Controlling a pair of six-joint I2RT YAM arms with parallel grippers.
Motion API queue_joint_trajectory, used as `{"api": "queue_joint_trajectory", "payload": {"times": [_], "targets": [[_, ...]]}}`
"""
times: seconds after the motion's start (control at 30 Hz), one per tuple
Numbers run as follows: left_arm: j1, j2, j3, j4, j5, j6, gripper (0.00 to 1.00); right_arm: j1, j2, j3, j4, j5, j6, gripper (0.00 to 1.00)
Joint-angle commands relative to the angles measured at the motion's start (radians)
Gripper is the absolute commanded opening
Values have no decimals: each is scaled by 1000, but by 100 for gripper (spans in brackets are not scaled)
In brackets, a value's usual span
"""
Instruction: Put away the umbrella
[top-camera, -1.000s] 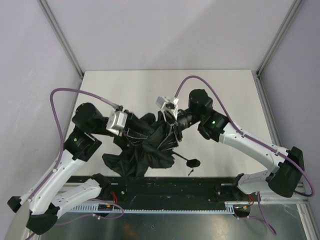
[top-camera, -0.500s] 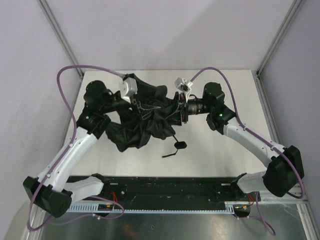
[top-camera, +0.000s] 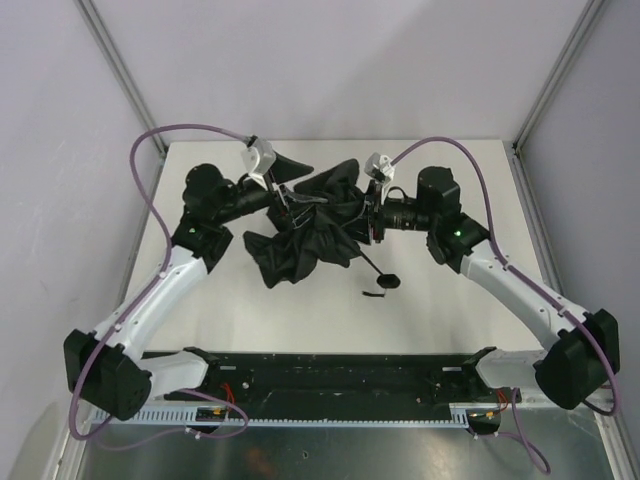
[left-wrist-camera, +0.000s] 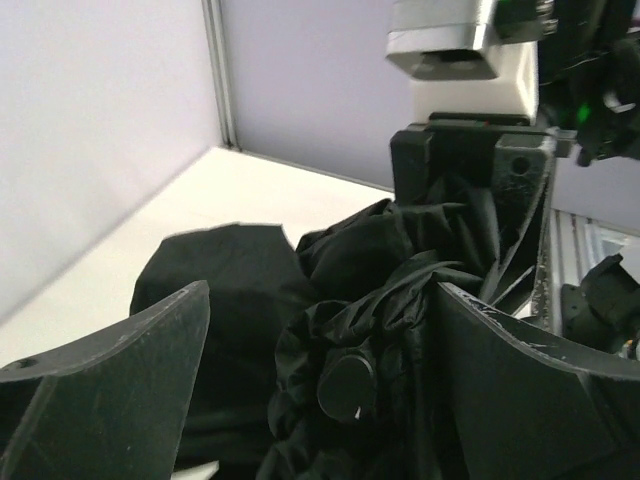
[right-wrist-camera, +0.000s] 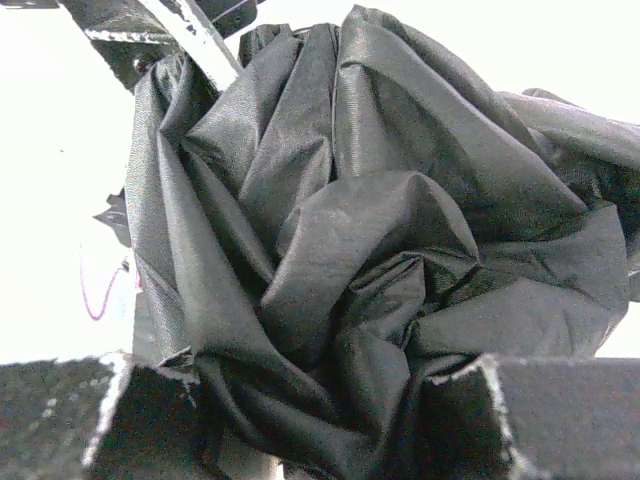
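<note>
The umbrella (top-camera: 300, 245) is a crumpled black canopy in the middle of the white table. Its thin shaft runs down to the knob handle (top-camera: 386, 282) at the lower right. My left gripper (top-camera: 290, 195) is at the canopy's upper left. In the left wrist view the left gripper (left-wrist-camera: 320, 290) stands wide open, with bunched fabric (left-wrist-camera: 230, 270) and a round black end cap (left-wrist-camera: 346, 386) between its fingers. My right gripper (top-camera: 362, 215) meets the canopy from the right. Seen from its own wrist, the right gripper (right-wrist-camera: 305, 365) is shut on a thick fold of canopy (right-wrist-camera: 380, 150).
Bare table (top-camera: 460, 300) lies to the right and toward the near edge. A black rail (top-camera: 330, 375) runs along the near edge between the arm bases. Lilac walls with metal corner posts (top-camera: 120, 75) close in the back and sides. The two grippers face each other closely (left-wrist-camera: 470, 170).
Both arms have carried the umbrella away from the bases toward the back of the table. The left gripper has opened wide, and the right jaws have closed further on the fabric.
</note>
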Motion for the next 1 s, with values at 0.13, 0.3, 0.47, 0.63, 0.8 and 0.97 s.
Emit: {"api": "queue_joint_trajectory", "payload": {"times": [0.13,0.3,0.47,0.63,0.8,0.97], "targets": [[-39,56,-73,120,-166,-241,99,-5,-142,6,-299,323,-149,0],[16,111,-40,43,-144,-445,97,25,-159,-33,-327,387,-169,0],[104,152,-86,-73,-151,-553,97,118,-93,-48,-343,529,-195,0],[61,73,-171,-188,-319,-527,99,215,30,-67,-289,734,-168,0],[25,34,-278,-210,-349,-597,91,261,166,-68,-249,807,-123,0],[-77,21,-357,-211,-424,-539,99,256,239,-70,-222,741,-77,0]]}}
